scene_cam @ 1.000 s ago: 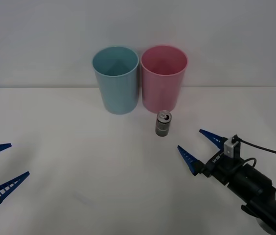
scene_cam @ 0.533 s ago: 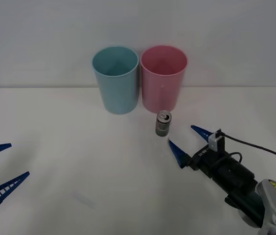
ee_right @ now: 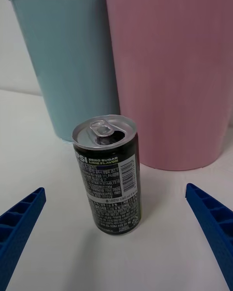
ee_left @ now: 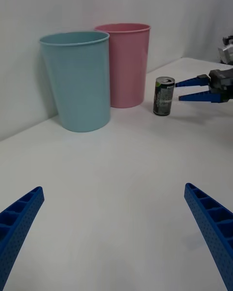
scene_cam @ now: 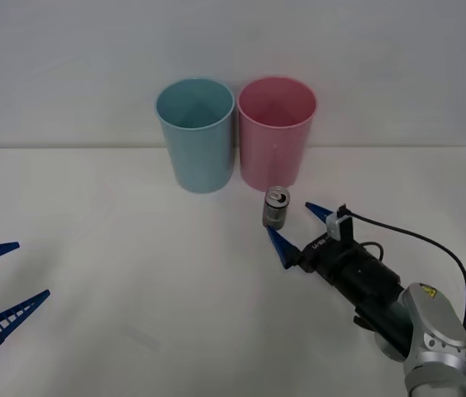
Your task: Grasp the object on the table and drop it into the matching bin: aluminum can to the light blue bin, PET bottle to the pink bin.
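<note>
The aluminum can (scene_cam: 276, 208), dark grey with a silver pull-tab top, stands upright on the white table (scene_cam: 117, 248) just in front of the pink bin (scene_cam: 276, 132). The light blue bin (scene_cam: 196, 136) stands beside the pink one, to its left. My right gripper (scene_cam: 291, 220) is open and low over the table, its blue fingertips just short of the can. In the right wrist view the can (ee_right: 109, 174) is centred ahead of the two fingers (ee_right: 22, 218), untouched. My left gripper (scene_cam: 30, 269) waits open at the table's left edge.
Both bins stand close together at the back of the table, against a plain white wall. The right arm's black cable (scene_cam: 431, 244) loops above the table behind the wrist. Bare tabletop stretches to the left and in front of the can.
My right gripper has moved forward and to the left toward the can, staying open. The can, the bins and the left arm have not moved.
</note>
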### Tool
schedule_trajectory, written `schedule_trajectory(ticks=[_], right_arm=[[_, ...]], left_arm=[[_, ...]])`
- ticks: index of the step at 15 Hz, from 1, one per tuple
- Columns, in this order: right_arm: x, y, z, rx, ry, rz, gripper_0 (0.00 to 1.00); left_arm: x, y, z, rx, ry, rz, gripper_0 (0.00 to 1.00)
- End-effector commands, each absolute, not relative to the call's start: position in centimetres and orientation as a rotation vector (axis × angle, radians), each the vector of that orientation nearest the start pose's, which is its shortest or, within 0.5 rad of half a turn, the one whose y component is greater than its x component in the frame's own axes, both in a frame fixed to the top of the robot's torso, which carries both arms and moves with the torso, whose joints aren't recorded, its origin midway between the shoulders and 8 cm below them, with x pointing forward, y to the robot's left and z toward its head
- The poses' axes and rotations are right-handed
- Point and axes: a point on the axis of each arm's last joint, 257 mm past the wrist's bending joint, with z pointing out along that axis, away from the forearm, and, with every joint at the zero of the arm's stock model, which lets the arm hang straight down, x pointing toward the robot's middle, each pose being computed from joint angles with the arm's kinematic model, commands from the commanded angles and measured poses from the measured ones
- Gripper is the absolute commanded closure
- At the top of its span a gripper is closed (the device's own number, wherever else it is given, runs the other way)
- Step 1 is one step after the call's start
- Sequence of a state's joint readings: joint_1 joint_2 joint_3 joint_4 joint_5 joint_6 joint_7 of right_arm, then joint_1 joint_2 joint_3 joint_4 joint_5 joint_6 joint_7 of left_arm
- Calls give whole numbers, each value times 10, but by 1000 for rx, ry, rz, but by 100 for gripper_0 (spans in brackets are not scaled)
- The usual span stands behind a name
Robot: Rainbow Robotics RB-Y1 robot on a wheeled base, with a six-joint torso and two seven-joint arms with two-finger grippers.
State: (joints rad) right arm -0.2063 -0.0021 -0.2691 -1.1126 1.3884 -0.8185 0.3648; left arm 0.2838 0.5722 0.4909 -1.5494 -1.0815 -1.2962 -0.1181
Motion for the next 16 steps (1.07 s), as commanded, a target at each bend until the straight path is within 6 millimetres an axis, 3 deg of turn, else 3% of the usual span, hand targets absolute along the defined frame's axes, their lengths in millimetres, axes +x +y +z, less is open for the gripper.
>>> schedule_trajectory(ticks=[1, 6, 16], right_arm=[[538, -111, -292, -502, 1545, 461, 0], [554, -101, -291, -510, 1556, 432, 0], [565, -90, -291, -505, 1577, 383, 0]], left_arm=[[347, 345, -202, 783, 1546, -457, 0], [347, 345, -202, 783, 1546, -457, 0], [347, 345, -202, 783, 1546, -457, 0]])
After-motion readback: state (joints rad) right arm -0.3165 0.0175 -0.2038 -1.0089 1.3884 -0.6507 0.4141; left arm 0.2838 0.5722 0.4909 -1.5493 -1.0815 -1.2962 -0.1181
